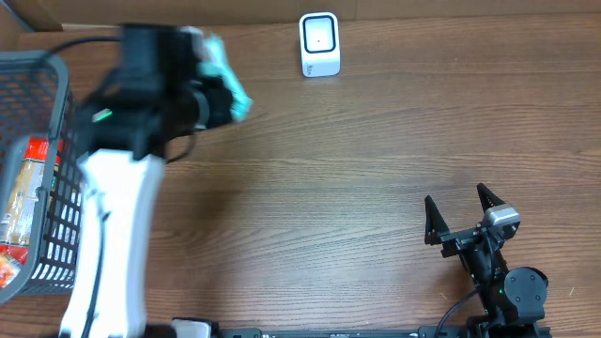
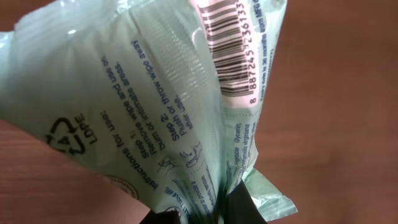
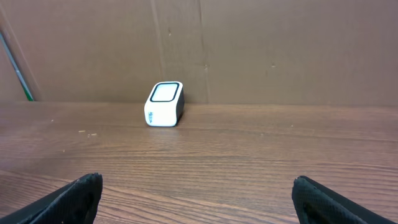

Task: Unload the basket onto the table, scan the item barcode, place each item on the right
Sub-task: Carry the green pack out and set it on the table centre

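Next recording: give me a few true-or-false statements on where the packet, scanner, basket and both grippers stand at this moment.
1. The left gripper is shut on the mint-green packet. True.
2. The right gripper holds the scanner. False: it is open and empty, and the scanner stands far from it.
3. The packet's barcode shows in the left wrist view. True.
4. The basket sits beside the right gripper. False: it is on the left gripper's side.
5. The packet rests on the scanner. False: it is held apart from it, to its left.
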### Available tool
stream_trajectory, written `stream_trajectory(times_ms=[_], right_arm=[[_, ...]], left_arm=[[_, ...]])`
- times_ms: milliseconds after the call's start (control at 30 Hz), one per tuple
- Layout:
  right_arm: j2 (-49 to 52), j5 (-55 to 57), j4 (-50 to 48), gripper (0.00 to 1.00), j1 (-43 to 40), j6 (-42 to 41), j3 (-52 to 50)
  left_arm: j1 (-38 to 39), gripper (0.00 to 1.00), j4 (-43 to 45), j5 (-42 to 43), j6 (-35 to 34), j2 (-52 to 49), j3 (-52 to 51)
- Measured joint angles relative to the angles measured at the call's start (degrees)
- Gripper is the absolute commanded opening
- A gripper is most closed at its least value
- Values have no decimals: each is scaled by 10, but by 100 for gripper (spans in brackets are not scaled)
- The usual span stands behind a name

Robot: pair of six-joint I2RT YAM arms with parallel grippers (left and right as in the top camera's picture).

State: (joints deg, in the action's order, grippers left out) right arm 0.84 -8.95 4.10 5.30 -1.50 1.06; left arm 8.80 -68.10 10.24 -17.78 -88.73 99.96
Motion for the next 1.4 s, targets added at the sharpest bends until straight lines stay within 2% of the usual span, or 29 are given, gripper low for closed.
stream_trajectory(times_ms=[200, 500, 767, 1400], right_arm=[[0, 0, 0, 100, 0, 0, 0], [0, 0, 0, 100, 0, 0, 0], [0, 0, 0, 100, 0, 0, 0], [0, 0, 0, 100, 0, 0, 0]], left_arm=[[77, 4, 43, -7, 0, -94, -95], [129, 4, 110, -6, -1, -162, -188], [130, 4, 138, 5, -1, -199, -212], [144, 7, 146, 12, -2, -201, -217]])
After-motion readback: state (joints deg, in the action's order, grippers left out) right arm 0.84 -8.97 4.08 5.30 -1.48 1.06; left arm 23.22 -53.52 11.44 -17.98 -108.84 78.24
